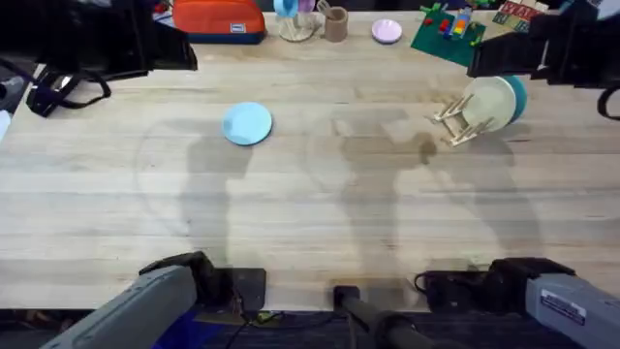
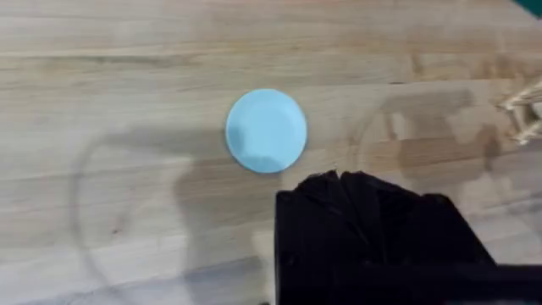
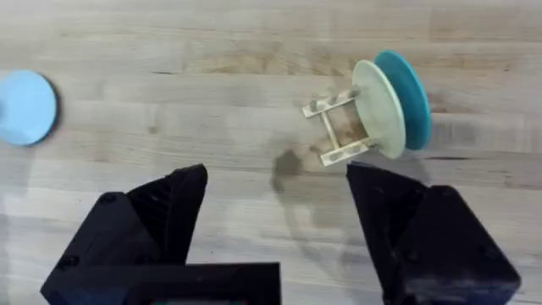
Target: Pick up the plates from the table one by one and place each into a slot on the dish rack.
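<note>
Wooden table [image 1: 320, 204], sky-blue plate [image 1: 248, 124] flat

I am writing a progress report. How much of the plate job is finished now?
Done: the cream plate and teal plate stand in the dish rack. In hand: nothing; the right gripper is open above the table. Left: the light blue plate lies flat, to be racked.

Even, bright light falls on the table [image 1: 310, 194]; soft overlapping shadows cross its middle. Arm bases at the overhead view's lower edge are blurred, and the left wrist view is slightly soft.
</note>
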Tool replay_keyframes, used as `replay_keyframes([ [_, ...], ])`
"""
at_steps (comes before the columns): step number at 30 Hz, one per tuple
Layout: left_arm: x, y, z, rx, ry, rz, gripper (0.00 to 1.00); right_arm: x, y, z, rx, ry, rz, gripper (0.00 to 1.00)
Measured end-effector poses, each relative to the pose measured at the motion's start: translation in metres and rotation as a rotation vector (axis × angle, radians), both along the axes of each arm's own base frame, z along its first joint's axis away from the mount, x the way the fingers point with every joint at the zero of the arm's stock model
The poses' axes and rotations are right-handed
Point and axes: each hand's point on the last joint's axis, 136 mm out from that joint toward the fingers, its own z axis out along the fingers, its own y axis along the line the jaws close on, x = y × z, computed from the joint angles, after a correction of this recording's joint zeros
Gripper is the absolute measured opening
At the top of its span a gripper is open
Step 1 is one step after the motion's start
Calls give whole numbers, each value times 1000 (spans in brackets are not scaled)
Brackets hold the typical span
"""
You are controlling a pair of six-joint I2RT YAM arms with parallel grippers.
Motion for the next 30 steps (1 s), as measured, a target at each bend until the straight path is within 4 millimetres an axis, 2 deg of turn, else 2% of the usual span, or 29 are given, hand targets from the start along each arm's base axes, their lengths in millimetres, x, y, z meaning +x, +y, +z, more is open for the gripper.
replay_keyframes([
  [4, 1, 0, 4, -55, -29, -39, 41, 0, 0, 0, 0, 0, 0, 995],
  [8, 4, -1, -2, -117, -16, -91, 41, 0, 0, 0, 0, 0, 0, 995],
  [20, 23, 18, -52, -277, 110, -145, 42, 0, 0, 0, 0, 0, 0, 993],
  [30, 36, 17, -88, -358, 155, -230, 42, 0, 0, 0, 0, 0, 0, 994],
])
